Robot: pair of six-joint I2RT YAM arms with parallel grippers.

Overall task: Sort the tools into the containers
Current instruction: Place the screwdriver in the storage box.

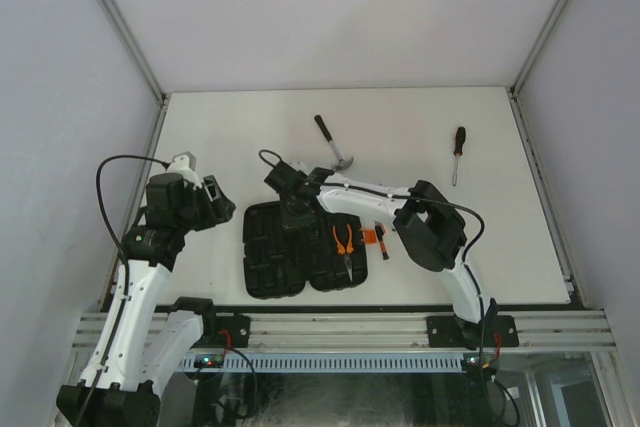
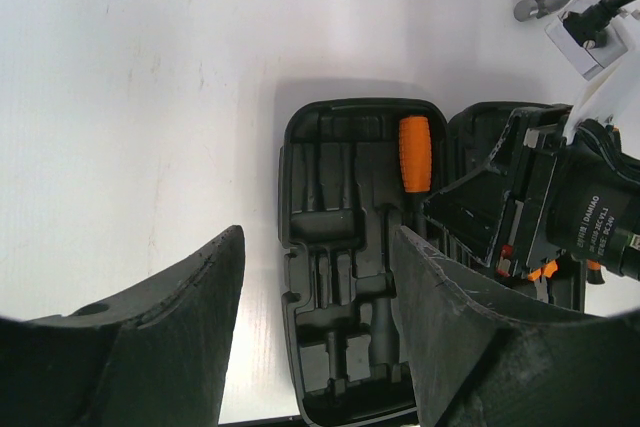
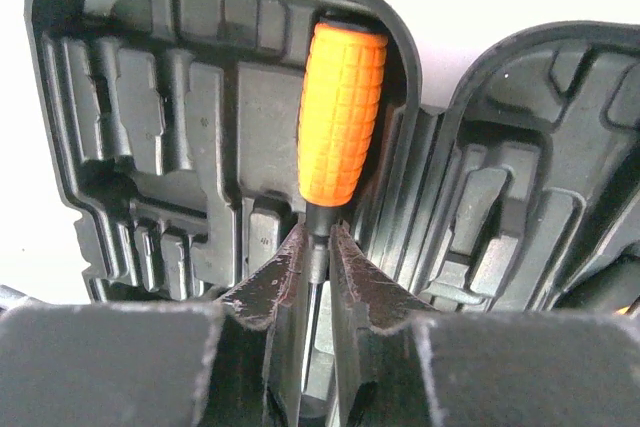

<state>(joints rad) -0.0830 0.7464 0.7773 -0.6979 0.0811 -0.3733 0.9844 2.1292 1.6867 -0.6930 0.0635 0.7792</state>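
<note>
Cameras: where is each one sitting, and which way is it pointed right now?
Top external: above and behind the bases, looking down at the table; the left arm and right arm both show.
Left wrist: on the left arm, looking down at the open case; its own open jaws frame the bottom.
Right wrist: close over the case, its jaws shut on the orange-handled screwdriver.
Shared: both wrist views show that screwdriver in the same case half.

a white worktop [image 1: 400,127] sits inside pale grey panel walls [image 1: 60,67], with aluminium struts [image 1: 118,22] at the corners and a metal rail [image 1: 350,327] along its near edge; light is soft, even.
</note>
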